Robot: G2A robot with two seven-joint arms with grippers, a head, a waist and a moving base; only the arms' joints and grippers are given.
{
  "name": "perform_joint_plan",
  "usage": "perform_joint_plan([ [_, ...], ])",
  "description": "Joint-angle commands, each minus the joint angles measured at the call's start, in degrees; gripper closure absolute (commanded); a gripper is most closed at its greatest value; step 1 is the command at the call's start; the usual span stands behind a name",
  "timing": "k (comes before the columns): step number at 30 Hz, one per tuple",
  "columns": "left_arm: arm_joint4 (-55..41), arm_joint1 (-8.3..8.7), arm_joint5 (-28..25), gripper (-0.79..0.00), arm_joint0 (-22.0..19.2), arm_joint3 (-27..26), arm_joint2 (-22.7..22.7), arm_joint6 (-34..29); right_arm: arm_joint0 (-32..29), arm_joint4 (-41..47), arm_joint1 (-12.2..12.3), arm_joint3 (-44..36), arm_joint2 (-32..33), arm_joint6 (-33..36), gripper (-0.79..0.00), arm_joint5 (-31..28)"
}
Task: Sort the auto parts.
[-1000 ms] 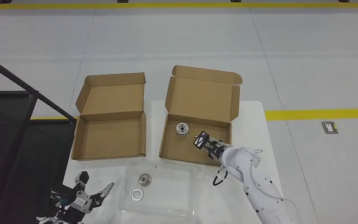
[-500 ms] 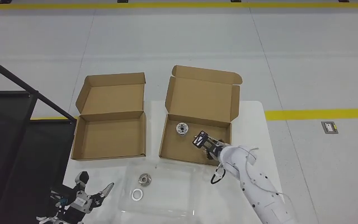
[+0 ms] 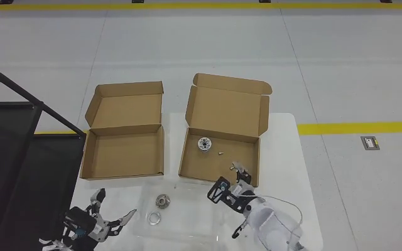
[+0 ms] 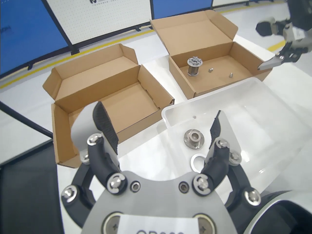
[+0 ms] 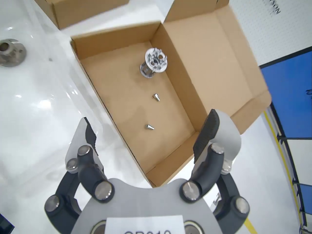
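Observation:
The right cardboard box (image 3: 242,154) holds a spool-shaped metal part (image 3: 203,143) (image 5: 154,62) and two small pins (image 5: 156,97) (image 5: 149,127). My right gripper (image 3: 229,181) (image 5: 149,118) hangs open over that box's near edge with nothing between its fingers. A flanged hub (image 3: 162,201) (image 4: 194,138) and a flat washer (image 3: 153,218) (image 4: 198,161) lie in the clear tray (image 3: 188,232). My left gripper (image 3: 115,205) (image 4: 158,110) stands open at the tray's left end, just short of the hub and washer.
An empty cardboard box (image 3: 122,154) (image 4: 126,105) with its lid open sits at the back left. Both box lids stand up behind the boxes. A dark frame (image 3: 25,157) borders the table's left side.
My right gripper has pulled back from inside the right box to its near edge, uncovering the pins on the box floor. My left gripper has shifted slightly toward the tray.

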Motion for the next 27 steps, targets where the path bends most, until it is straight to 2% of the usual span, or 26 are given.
perform_joint_plan([
  [1,4.78,0.09,0.9,-0.785,0.13,-2.71,0.48,-1.54,-4.1,-2.93,0.59,-2.48,1.08,-4.66,-0.785,0.94],
  [6,14.32,0.35,0.51,-0.785,-1.07,-7.35,4.08,-7.76,-12.31,-9.56,1.95,-6.72,2.69,-14.38,-0.785,2.04],
  [10,17.96,0.6,-4.88,-0.785,-3.74,-9.46,8.09,-17.18,-18.82,-13.79,2.97,-8.93,4.22,-20.78,-0.785,3.01],
  [11,17.29,0.6,-5.99,-0.785,-4.19,-9.92,8.69,-18.91,-18.82,-13.79,2.97,-8.93,4.22,-20.78,-0.785,3.01],
  [22,17.93,0.6,-5.3,-0.785,-4.32,-9.61,8.79,-19.58,-18.82,-13.79,2.97,-8.93,4.22,-20.78,-0.785,3.01],
  [27,21.64,0.44,-5.11,-0.785,-7.09,-10.16,12.89,-31.42,-17.98,-9.99,3.37,-7.95,5.94,-28.4,-0.785,1.68],
])
